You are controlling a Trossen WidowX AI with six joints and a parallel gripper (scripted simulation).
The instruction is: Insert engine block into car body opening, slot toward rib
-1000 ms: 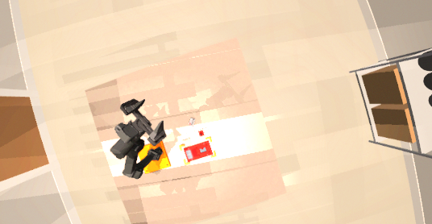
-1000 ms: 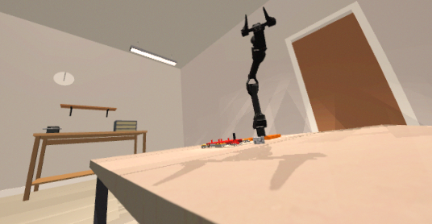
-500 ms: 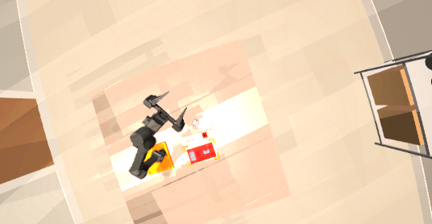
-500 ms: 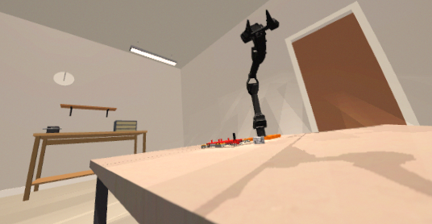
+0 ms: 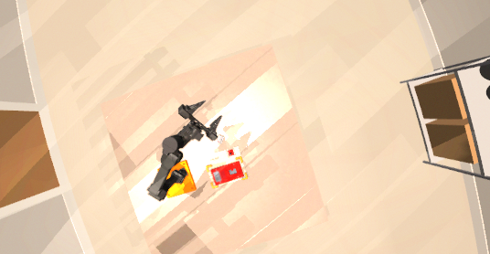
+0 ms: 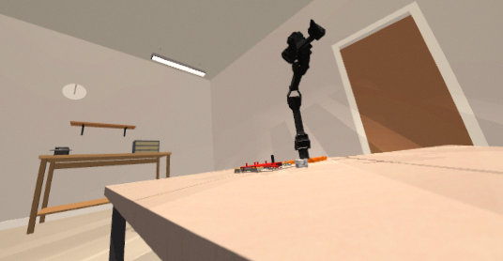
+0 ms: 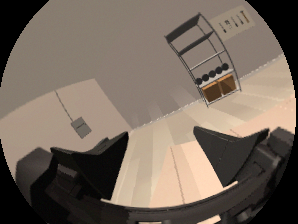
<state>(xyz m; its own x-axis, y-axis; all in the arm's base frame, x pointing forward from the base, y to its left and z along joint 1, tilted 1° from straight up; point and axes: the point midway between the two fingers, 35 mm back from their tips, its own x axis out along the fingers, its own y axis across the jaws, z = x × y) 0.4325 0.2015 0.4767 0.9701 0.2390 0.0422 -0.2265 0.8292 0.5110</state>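
My gripper (image 5: 213, 109) (image 7: 161, 132) is wide open, with nothing between its fingers. It is raised high above the table in the exterior view and points away from the parts. A small grey-white block (image 5: 221, 138) (image 6: 301, 163), seemingly the engine block, stands on the table apart from the car body. The red car body (image 5: 239, 169) (image 6: 263, 165) lies flat, with grey patches on top and yellow corners around it. Its opening, the rib and the block's slot side are too small to make out. The wrist view shows neither part.
An orange plate (image 5: 186, 187) (image 6: 318, 159) lies by the arm's base. A small red piece (image 5: 230, 153) sits beside the car body, on its block side. A dark upright peg (image 6: 272, 159) stands near the red parts. A shelf rack (image 7: 215, 75) stands off beyond the table.
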